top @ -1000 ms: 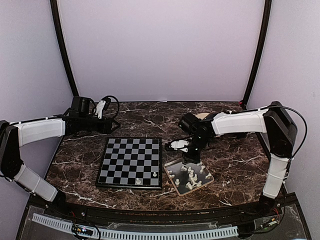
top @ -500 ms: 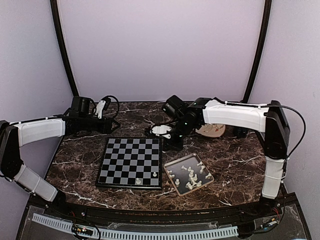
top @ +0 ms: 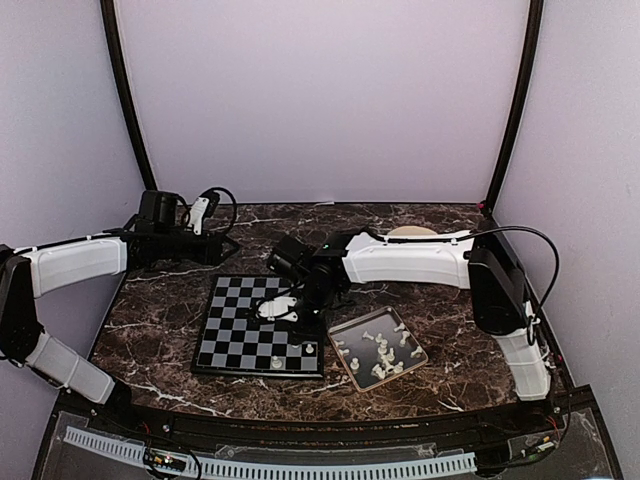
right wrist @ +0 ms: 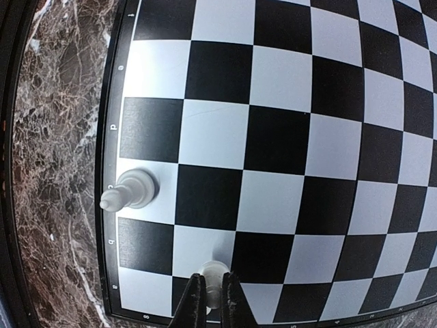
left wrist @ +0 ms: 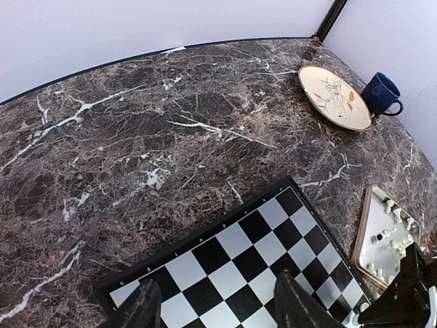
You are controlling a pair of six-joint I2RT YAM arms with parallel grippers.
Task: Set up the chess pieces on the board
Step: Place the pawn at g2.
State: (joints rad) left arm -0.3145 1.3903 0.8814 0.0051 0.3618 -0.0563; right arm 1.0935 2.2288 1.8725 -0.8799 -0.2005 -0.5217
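A: Two chess pieces stand on the board, by its near edge. Hands?
B: Over it the right hand clamps a third piece; the left hand hangs open at the desk far left.

1. I look down on a table of dark brown marble veined with white
2. The back wall and side walls are plain pale lilac
3. Two black poles rise in the back corners, bending outward
4. Light is soft and even, shadows faint
5. A white slotted strip lines the near edge
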